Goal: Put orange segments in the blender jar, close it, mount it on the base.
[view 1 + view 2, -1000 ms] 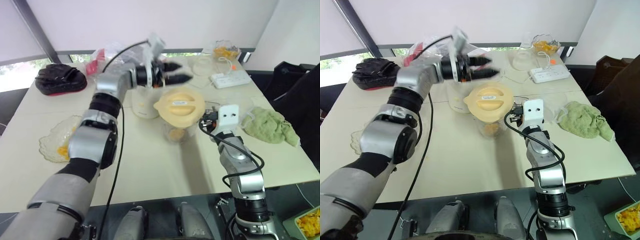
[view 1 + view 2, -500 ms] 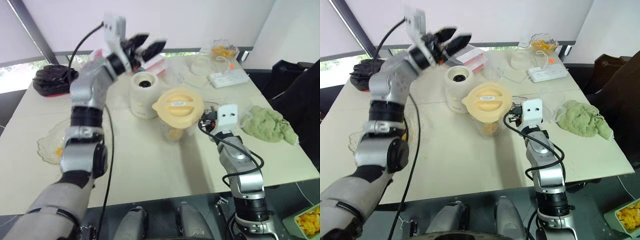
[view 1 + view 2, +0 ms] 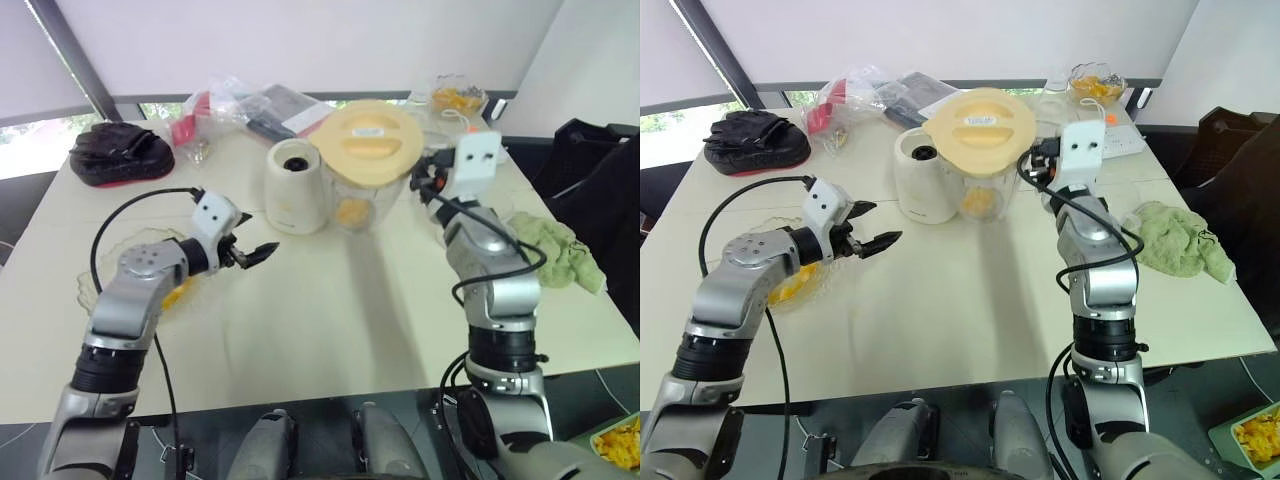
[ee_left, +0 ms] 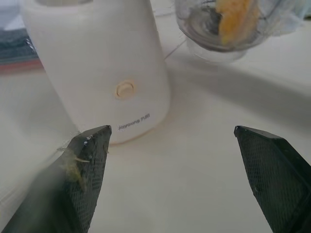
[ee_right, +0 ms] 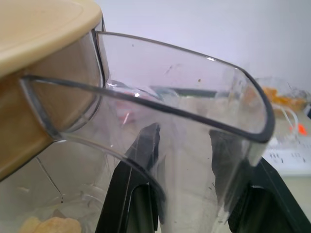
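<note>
Left arm is down from high over the far side to low near the front; jar has gone from mid-table back to a spot beside the base. Left gripper (image 3: 882, 224) hovers over the table (image 3: 330, 330), fingers spread wide, nothing held, pulp smear on one fingertip (image 4: 77, 162). Glass plate (image 3: 90, 295) with orange bits sits under the left forearm, largely covered. Base (image 3: 295, 185) is upright, top socket visible. Blender jar (image 3: 372, 190) is just right of it, yellow lid (image 3: 372, 140) on, orange segments (image 3: 348, 210) at the bottom; can't tell if it's resting or lifted. Right gripper (image 5: 192, 194) is clamped round the clear handle (image 5: 194, 111), fingers seen through plastic, contact unclear. Green cloth (image 3: 555, 260) lies right of that arm. Power strip (image 3: 1132, 143) is mostly hidden behind the right wrist. Bowl (image 3: 455, 98) of orange pieces sits at the far edge.
</note>
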Controlling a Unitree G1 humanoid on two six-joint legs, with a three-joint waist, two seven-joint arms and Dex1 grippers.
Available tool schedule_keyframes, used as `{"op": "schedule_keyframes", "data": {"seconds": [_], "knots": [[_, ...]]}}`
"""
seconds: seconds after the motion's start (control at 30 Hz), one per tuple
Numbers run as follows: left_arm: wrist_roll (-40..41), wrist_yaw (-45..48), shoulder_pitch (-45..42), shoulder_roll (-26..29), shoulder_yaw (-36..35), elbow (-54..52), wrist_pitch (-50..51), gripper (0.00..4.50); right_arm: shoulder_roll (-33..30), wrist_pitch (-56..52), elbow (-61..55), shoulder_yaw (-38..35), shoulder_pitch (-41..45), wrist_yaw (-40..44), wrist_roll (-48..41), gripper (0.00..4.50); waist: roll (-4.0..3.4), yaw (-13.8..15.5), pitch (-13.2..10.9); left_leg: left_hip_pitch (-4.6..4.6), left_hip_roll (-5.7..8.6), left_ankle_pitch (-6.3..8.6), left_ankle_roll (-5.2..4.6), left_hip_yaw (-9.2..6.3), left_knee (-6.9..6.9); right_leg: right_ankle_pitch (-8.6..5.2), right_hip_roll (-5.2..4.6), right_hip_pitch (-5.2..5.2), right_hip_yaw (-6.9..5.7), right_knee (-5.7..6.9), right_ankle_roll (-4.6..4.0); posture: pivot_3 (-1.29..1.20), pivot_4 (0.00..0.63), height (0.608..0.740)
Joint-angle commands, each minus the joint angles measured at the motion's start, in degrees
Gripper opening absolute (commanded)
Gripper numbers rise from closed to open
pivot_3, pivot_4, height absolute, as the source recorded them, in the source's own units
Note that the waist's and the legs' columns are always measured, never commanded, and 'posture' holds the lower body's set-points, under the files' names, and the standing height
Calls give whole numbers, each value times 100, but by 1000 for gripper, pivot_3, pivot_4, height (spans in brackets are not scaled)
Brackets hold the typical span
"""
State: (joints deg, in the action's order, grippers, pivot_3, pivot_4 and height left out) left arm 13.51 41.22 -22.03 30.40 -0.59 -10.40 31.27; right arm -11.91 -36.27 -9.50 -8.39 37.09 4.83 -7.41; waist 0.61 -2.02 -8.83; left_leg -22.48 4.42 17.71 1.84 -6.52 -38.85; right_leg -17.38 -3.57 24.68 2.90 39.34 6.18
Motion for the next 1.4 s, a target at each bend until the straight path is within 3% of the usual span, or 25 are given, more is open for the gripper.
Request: {"op": "schedule_keyframes", "data": {"seconds": [0.03,0.23,0.37,0.5,0.73,1.0,1.4], "knots": [[-5,-332,200,-169,99,-581,99,4192,-297,-55,172,-283,874,-18,-110,1069,-3,-19,-2,0,0,0,0,2,-1,1,0,1,1,0,-1,0,150,740],[-98,-720,453,-437,219,-792,109,4192,-691,-232,1051,-349,2009,-29,-100,1069,-10,-60,-6,0,-1,0,0,3,7,1,1,7,1,1,-1,0,150,740],[-242,-997,589,-533,273,-848,56,4192,-792,-138,2382,-433,3262,-129,-111,1069,-22,-88,-13,1,-1,0,0,23,8,2,-2,13,4,1,-2,0,150,740],[-243,-1117,693,-573,255,-942,45,4192,-453,-316,3929,-880,4462,-662,-423,1069,-22,-76,-13,0,-3,0,0,22,15,2,-2,19,4,3,-4,0,150,740],[-302,-1306,916,-534,246,-1192,89,4192,367,524,5736,-862,5862,-919,-449,1069,-22,-113,-14,0,-4,-2,4,24,45,3,-4,31,5,-4,-4,0,150,740],[-343,-1464,1056,-472,224,-1456,225,4192,882,1328,6788,-500,6116,-932,-187,1069,-24,-221,-14,-5,-6,-6,10,31,71,2,-5,50,7,-10,-5,0,150,740],[-365,-1459,1150,-206,281,-1640,334,4192,1009,1424,6976,-118,5672,-884,59,1069,-24,-228,-14,-6,-3,-6,10,31,65,2,-6,48,6,-9,-5,0,150,740]]}}
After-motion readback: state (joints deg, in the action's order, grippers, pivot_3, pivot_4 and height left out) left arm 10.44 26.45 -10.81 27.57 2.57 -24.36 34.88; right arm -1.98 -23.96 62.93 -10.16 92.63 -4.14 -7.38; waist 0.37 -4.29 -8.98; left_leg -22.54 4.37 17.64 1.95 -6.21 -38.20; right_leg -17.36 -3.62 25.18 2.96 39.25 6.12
